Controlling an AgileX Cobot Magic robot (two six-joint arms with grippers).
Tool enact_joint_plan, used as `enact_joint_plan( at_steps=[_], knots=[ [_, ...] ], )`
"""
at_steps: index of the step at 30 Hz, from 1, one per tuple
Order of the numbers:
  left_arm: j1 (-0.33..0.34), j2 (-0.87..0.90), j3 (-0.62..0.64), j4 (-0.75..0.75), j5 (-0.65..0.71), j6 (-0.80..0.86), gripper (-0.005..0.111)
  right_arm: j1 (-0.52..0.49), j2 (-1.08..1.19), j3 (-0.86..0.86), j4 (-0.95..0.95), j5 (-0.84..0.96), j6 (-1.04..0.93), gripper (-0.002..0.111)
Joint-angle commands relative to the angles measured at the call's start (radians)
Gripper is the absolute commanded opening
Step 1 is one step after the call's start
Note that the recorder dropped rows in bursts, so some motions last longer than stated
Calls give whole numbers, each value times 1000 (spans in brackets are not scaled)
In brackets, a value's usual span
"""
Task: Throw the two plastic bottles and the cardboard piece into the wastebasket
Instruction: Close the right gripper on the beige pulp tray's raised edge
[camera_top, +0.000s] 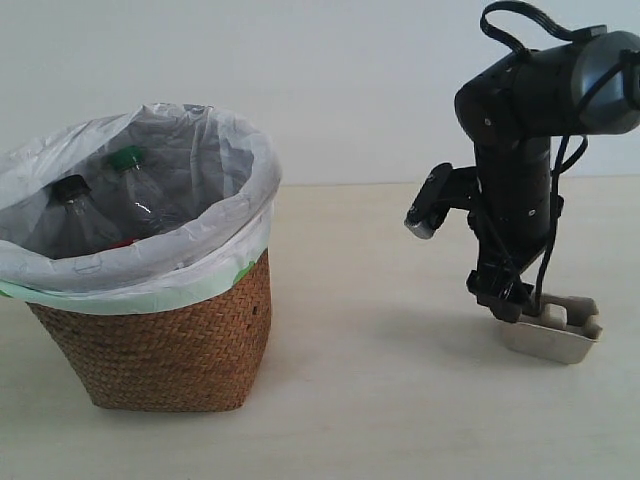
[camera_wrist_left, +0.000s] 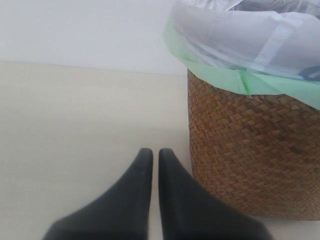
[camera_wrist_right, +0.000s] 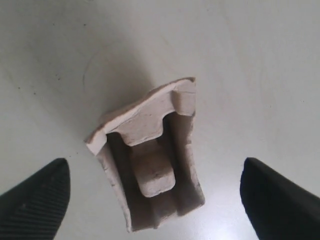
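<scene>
The wicker wastebasket (camera_top: 170, 340) with its white bag liner stands at the left; both clear bottles lie inside, the green-capped one (camera_top: 128, 160) and the black-capped one (camera_top: 72, 190). The beige cardboard piece (camera_top: 555, 335) rests on the table at the right. My right gripper (camera_top: 505, 305) hangs just over it, open, its fingers spread on either side of the cardboard piece (camera_wrist_right: 150, 165) without touching it. My left gripper (camera_wrist_left: 151, 157) is shut and empty, well above the table beside the wastebasket (camera_wrist_left: 250, 150); it does not show in the exterior view.
The pale tabletop (camera_top: 380, 400) runs between the basket and the cardboard. A plain white wall stands behind. The bag's green-edged rim (camera_wrist_left: 225, 80) folds over the basket's outside.
</scene>
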Motion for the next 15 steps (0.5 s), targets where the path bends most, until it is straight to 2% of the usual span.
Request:
enact_joint_plan(
  at_steps=[1,8,15],
  knots=[
    [2,-3,4,5,-7,-5,4,0,-4,0,2,-7,34,82],
    [2,-3,4,5,-7,-5,4,0,-4,0,12,-71,66,82],
    [2,-3,4,5,-7,-5,4,0,11,0,11,36,5,82]
  ],
)
